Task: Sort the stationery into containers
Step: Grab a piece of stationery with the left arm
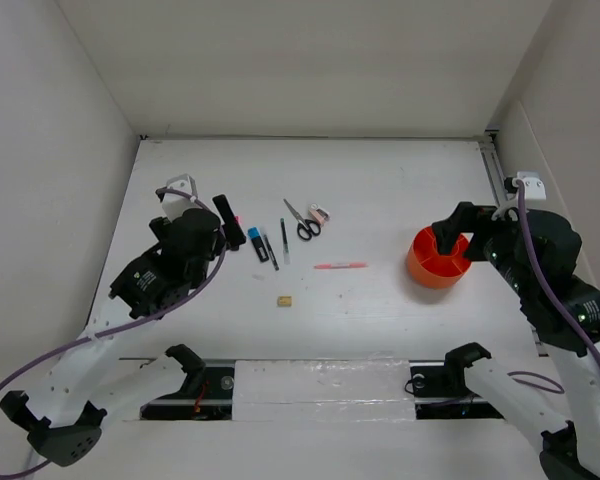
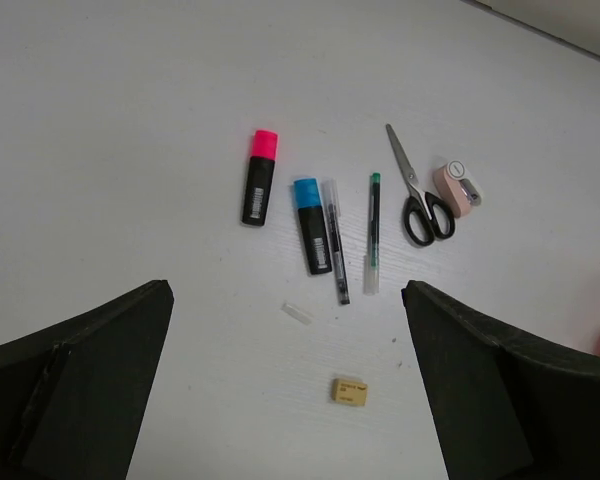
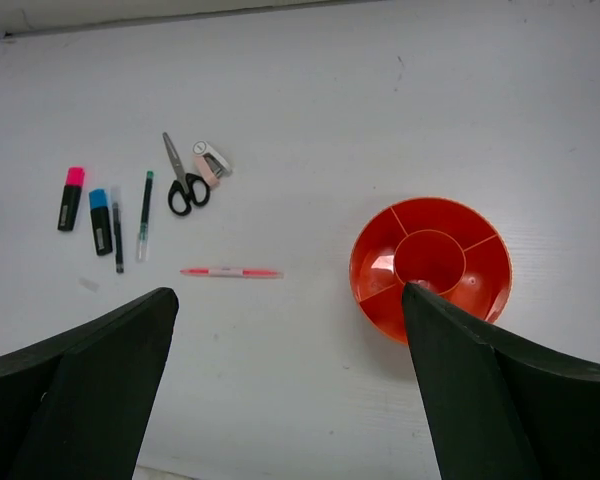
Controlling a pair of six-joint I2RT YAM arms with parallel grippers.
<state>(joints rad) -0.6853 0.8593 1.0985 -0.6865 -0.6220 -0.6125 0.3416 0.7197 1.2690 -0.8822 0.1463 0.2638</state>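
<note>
Orange cup (image 3: 372,262): right of centre, dividers visible. Scissors (image 3: 180,180), pink marker (image 3: 71,197), blue marker (image 3: 100,220), dark pens (image 3: 117,235): upper left. Red-orange pen (image 3: 230,272): centre. Left gripper (image 2: 286,320), right gripper (image 3: 290,300): released, jaws wide.

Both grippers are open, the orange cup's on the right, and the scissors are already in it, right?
No: the right wrist view shows the orange cup empty, the scissors lying on the table left of it. The rest holds.

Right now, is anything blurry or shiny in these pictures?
Top external: soft, even light, with glare on the near-edge strip. Left wrist: blue marker sharp, dark fingers slightly soft. Right wrist: a white glint inside the orange cup.
</note>
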